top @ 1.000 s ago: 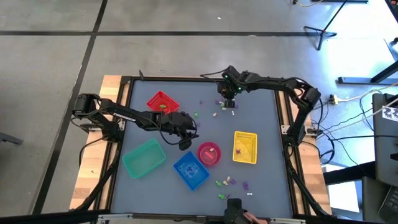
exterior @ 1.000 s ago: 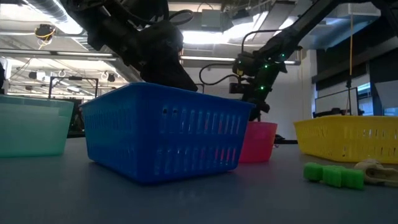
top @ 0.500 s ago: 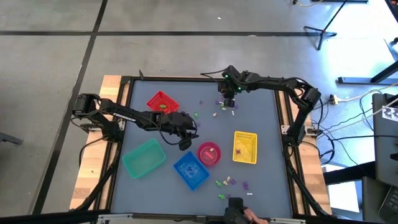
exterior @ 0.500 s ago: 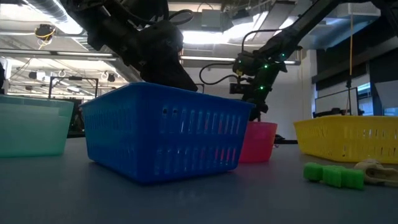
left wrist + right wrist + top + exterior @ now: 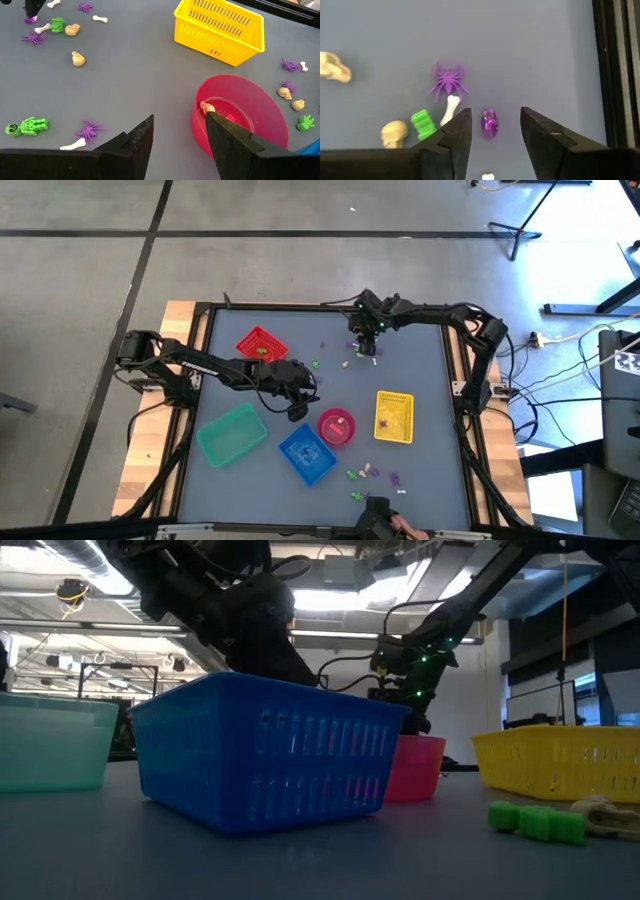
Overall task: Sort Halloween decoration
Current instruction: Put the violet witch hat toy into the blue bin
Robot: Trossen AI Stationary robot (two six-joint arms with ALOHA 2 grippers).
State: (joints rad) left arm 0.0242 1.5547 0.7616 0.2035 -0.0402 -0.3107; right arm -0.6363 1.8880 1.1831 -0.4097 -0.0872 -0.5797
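On the grey table (image 5: 420, 470), the right pincer (image 5: 491, 131) half hides a white bone (image 5: 450, 109).

Table centre (image 5: 330, 385) holds the pink bowl, a few trinkets lie between the red basket (image 5: 261, 344) and yellow basket (image 5: 393, 417). The blue basket (image 5: 306, 453) and teal basket (image 5: 231, 434) crowd the near left. Trinkets (image 5: 372, 472) litter the near edge, more (image 5: 345, 363) lie at the far side.

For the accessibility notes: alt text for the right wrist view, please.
The open right gripper hovers over a small purple trinket lying on the grey table between its fingers. Beyond lie a purple spider, white bone, green piece and two cream skulls.
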